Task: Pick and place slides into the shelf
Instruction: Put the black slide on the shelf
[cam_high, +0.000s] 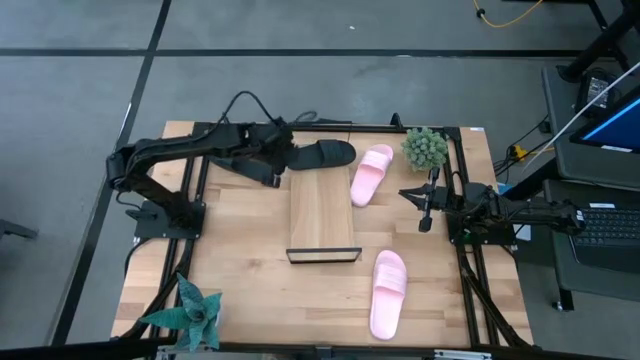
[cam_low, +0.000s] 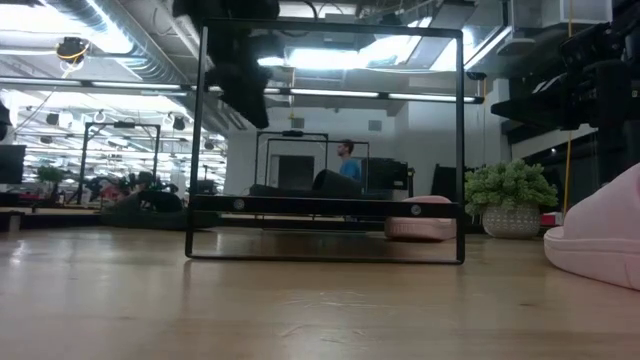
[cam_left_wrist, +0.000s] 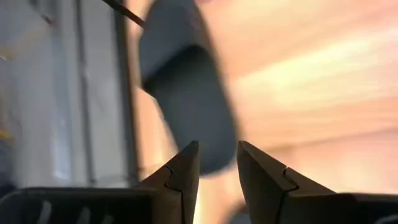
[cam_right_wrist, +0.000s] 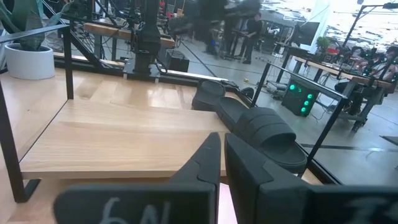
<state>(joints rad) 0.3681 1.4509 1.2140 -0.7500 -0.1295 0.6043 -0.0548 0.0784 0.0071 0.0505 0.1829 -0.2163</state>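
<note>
Table (cam_high: 240, 280): a big wooden top with a black frame around its edges; everything sits on it
Shelf (cam_high: 322, 210): a long light-wood board in the middle of the table; it runs from near to far; a thin black wire rail (cam_high: 324, 256) stands at its near end; in the low view the rail looks like a tall black frame; a black slide lies on the board's far end
Left arm (cam_high: 175, 150): reaches from the left side across the far part of the table
Right arm (cam_high: 520, 212): waits at the right side of the table, pointing left
Black slides (cam_high: 322, 154): at the far edge of the table, one on the far end of the shelf, the other on the table to the left of it; the right wrist view shows two of them (cam_right_wrist: 264, 134) lying close, one behind the other
Far pink slide (cam_high: 371, 174): just to the right of the shelf, at its far part, tilted
Near pink slide (cam_high: 388, 292): near the front of the table, to the right of the shelf's near end; well apart from the other pink one
Left gripper (cam_left_wrist: 217, 165): hangs at the left end of the black slides; its two fingers stand a little apart; a black slide shows just past the tips; I cannot tell if they touch it
Right gripper (cam_right_wrist: 222, 152): to the right of the far pink slide; its fingers are pressed nearly together; it holds nothing
Far plant (cam_high: 425, 149): small and bushy, at the far right corner
Near plant (cam_high: 192, 310): spiky leaves, at the near left corner
</note>
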